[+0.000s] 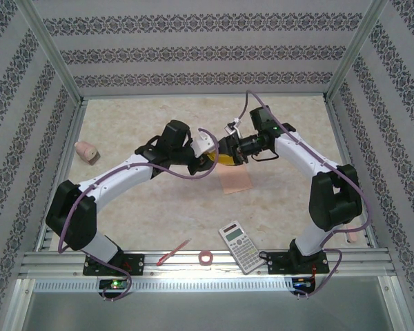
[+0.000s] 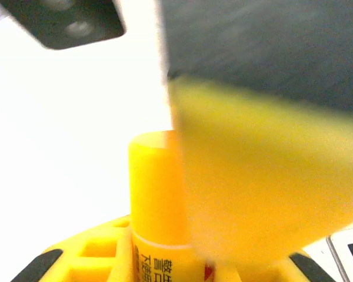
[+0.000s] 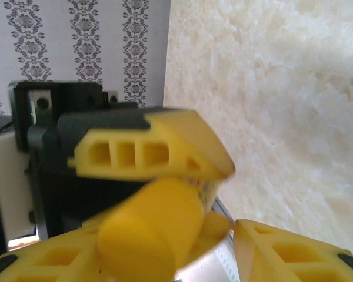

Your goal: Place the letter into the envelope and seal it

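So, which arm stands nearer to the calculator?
Right. The right arm's base sits just right of the calculator; the left arm's base is far to its left.

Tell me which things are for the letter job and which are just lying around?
For the job: peach rectangular paper envelope; yellow plastic glue stick.
Just lying about: white rectangular calculator; thin red pen; small pink tape roll; pale pink lump near the left wall.
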### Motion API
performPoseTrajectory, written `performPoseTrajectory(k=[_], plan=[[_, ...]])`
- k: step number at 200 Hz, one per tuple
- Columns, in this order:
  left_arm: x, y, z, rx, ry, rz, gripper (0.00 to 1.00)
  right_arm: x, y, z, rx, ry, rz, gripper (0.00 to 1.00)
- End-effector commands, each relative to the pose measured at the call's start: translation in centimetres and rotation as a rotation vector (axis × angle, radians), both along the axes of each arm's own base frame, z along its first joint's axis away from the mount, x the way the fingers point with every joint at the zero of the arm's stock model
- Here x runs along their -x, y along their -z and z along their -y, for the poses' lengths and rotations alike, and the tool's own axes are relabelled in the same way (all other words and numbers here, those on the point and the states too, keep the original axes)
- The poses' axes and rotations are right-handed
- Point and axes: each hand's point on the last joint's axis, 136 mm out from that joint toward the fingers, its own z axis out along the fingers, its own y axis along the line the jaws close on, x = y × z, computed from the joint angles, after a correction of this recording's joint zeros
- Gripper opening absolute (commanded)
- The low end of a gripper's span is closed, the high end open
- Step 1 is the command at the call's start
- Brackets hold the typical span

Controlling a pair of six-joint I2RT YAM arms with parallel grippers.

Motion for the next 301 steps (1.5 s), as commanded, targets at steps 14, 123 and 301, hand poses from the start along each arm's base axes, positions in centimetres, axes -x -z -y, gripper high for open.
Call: performPoseTrajectory(k=[14, 123, 301], plan=[[-2.1, -2.0, -0.8, 0.065, -0.062, 0.030, 0.00, 0.3, -2.1, 1.0, -0.013, -0.001, 0.038, 0.52], [-3.1, -1.4, -2.9, 0.078, -0.162, -0.050, 0.00, -2.1, -2.9, 5.6, 0.095, 0.142, 0.088, 0.52], [-2.4, 5.5, -13.7, -0.176, -0.987, -0.656, 0.00, -4.6, 4.2, 14.8, 0.614, 0.451, 0.130, 0.52]])
